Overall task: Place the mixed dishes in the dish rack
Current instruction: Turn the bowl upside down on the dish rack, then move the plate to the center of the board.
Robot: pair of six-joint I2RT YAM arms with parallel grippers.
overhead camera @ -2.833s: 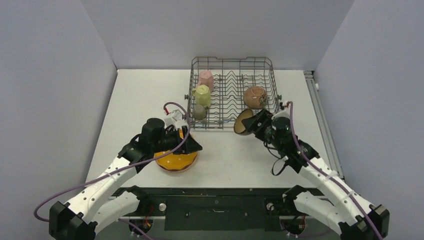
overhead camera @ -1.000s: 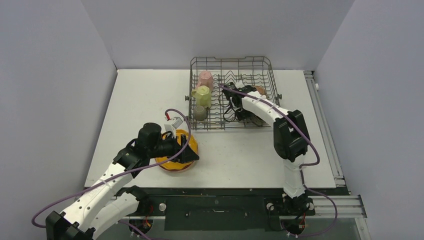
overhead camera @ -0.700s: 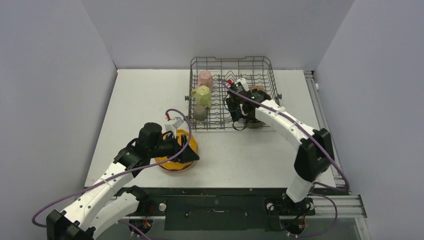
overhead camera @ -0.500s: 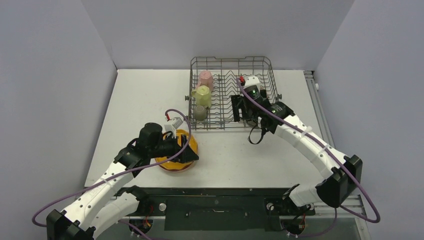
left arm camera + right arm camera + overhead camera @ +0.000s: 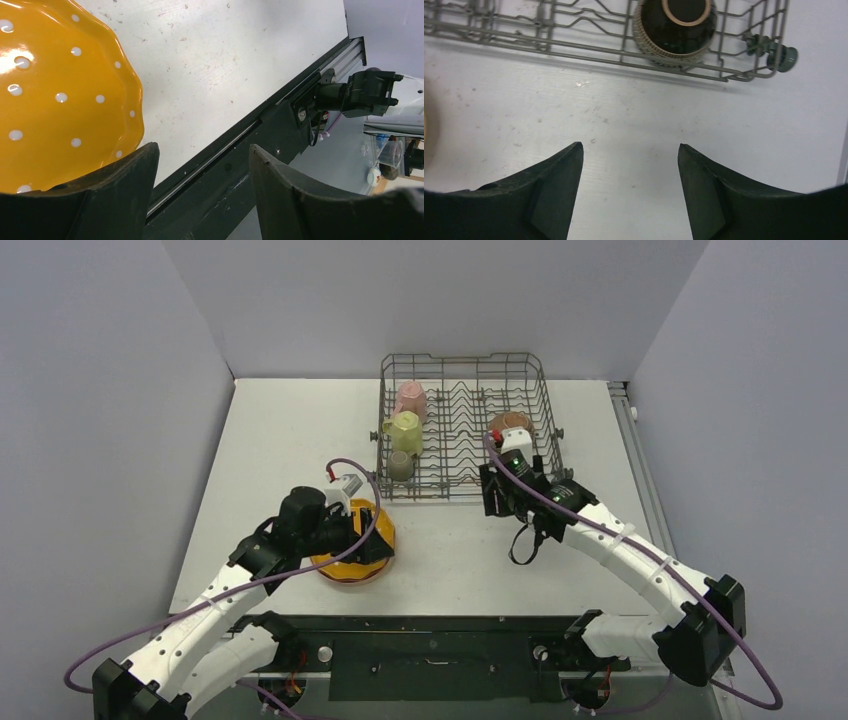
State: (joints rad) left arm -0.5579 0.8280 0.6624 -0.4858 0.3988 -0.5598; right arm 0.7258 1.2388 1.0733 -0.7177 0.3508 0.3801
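Left gripper (image 5: 202,150): jaws wide, empty, at rim of orange dotted plate (image 5: 55,100) on table, near-left of dish rack (image 5: 465,365). Right gripper (image 5: 630,147): wide, empty, over table near rack. Black bowl (image 5: 676,22) inverted in rack's near-right corner.

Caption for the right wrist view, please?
Right gripper open and empty over the table, facing a black bowl sitting in the dish rack.

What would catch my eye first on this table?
Probably the bright orange white-dotted plate at the front left, with the left gripper open over its edge. Farther back, the grey wire dish rack holds a pink mug, a pale yellow mug and a brown bowl.
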